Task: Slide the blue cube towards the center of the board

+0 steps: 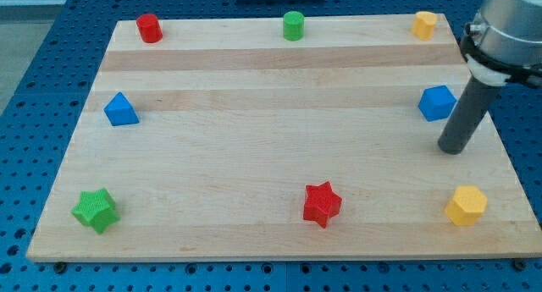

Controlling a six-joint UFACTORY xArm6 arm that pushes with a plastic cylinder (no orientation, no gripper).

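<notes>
The blue cube [436,102] sits near the board's right edge, in the upper half of the view. My tip [453,148] rests on the wooden board [279,148] just below and slightly right of the blue cube, a short gap apart from it. The dark rod rises from the tip toward the view's top right, passing close by the cube's right side.
A blue triangular block [120,110] lies at the left. A red cylinder [150,28], green cylinder [293,25] and yellow block [424,24] line the top edge. A green star [95,210], red star [321,204] and yellow hexagonal block [467,205] lie along the bottom.
</notes>
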